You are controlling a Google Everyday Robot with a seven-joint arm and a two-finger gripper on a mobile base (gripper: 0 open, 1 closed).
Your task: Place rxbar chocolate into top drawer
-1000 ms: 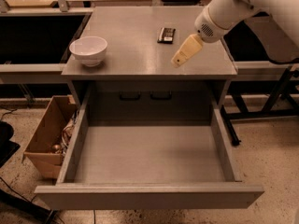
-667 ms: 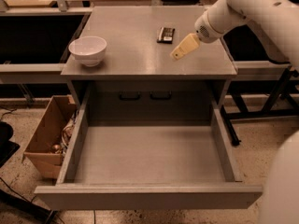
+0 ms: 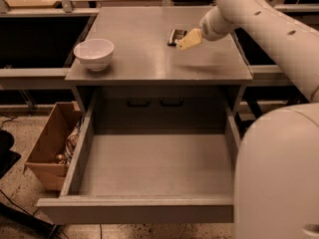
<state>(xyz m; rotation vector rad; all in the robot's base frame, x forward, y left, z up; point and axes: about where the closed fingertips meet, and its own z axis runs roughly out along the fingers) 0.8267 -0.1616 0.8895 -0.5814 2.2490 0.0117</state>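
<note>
The rxbar chocolate (image 3: 176,36), a small dark bar with pale markings, lies on the grey countertop (image 3: 149,59) toward the back right. My gripper (image 3: 185,41), with yellowish fingers, hangs just to the right of the bar, at its near end and very close to it. The white arm reaches in from the right. The top drawer (image 3: 149,208) stands pulled fully open below the counter, its grey box holding nothing.
A white bowl (image 3: 93,53) sits on the counter's left side. A grey panel with two dark handles (image 3: 154,102) shows behind the open drawer. A cardboard box (image 3: 52,151) with clutter stands on the floor at left. My robot body fills the lower right.
My gripper has moved left and away from the camera, from the counter's right side to right beside the bar. The bar, bowl and drawer have not moved.
</note>
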